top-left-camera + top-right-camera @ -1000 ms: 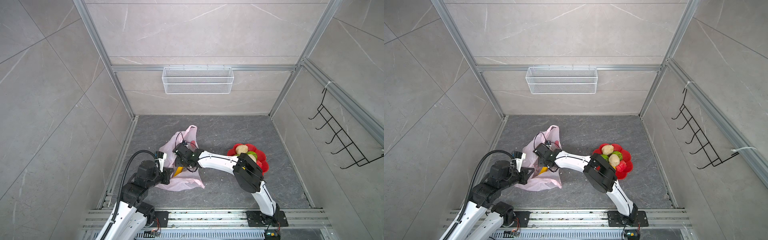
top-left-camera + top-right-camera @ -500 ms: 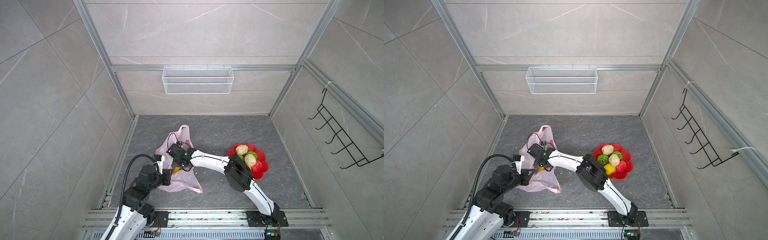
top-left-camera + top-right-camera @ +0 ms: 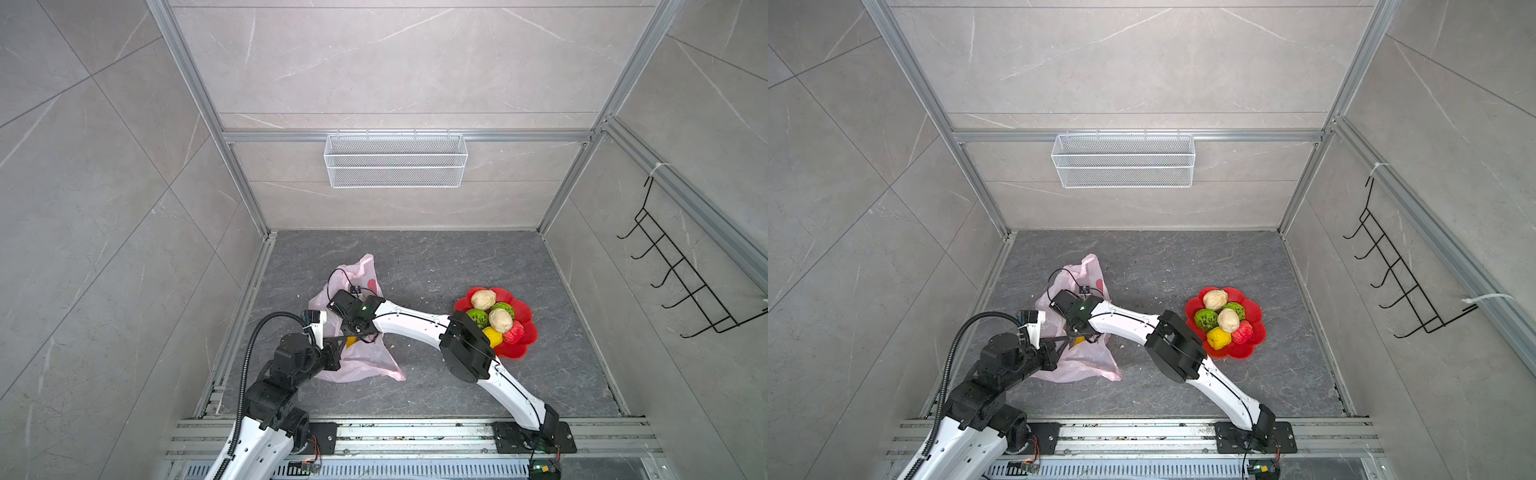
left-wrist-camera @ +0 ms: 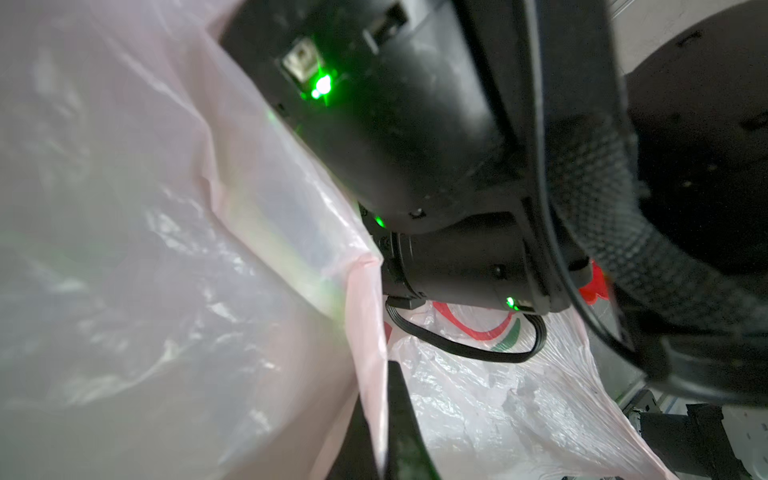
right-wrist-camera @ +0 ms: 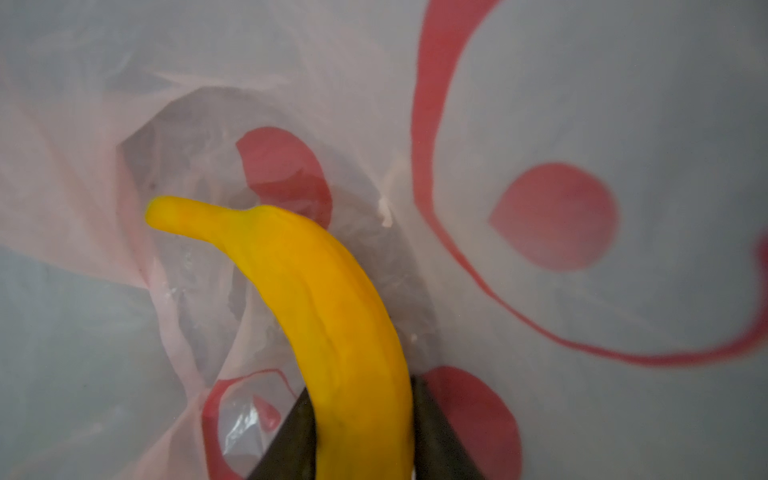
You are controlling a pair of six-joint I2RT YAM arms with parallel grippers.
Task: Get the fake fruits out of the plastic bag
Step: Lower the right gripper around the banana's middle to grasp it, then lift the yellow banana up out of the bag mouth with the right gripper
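Note:
The pale-pink plastic bag (image 3: 357, 361) lies crumpled on the grey floor at the left in both top views. My left gripper (image 4: 379, 386) is shut on the rim of the plastic bag (image 4: 166, 249) and holds its mouth up. My right gripper (image 5: 359, 390) reaches inside the bag, its two dark fingers pressed on either side of a long yellow banana (image 5: 316, 291). A bit of that banana (image 3: 351, 341) shows in a top view under the right wrist. Other fake fruits sit on a red flower-shaped plate (image 3: 525, 345): a cream lump (image 3: 483, 299), a green ball (image 3: 477, 318), a yellow lump (image 3: 492, 336), a red one (image 3: 515, 332).
A white wire basket (image 3: 395, 160) hangs on the back wall and a black hook rack (image 3: 681, 282) on the right wall. Metal rails (image 3: 415, 432) run along the front edge. The right arm's elbow (image 3: 467, 353) stands close to the plate.
The right gripper's fingers have closed in on the banana. The right wrist and the bag have shifted a little to the left.

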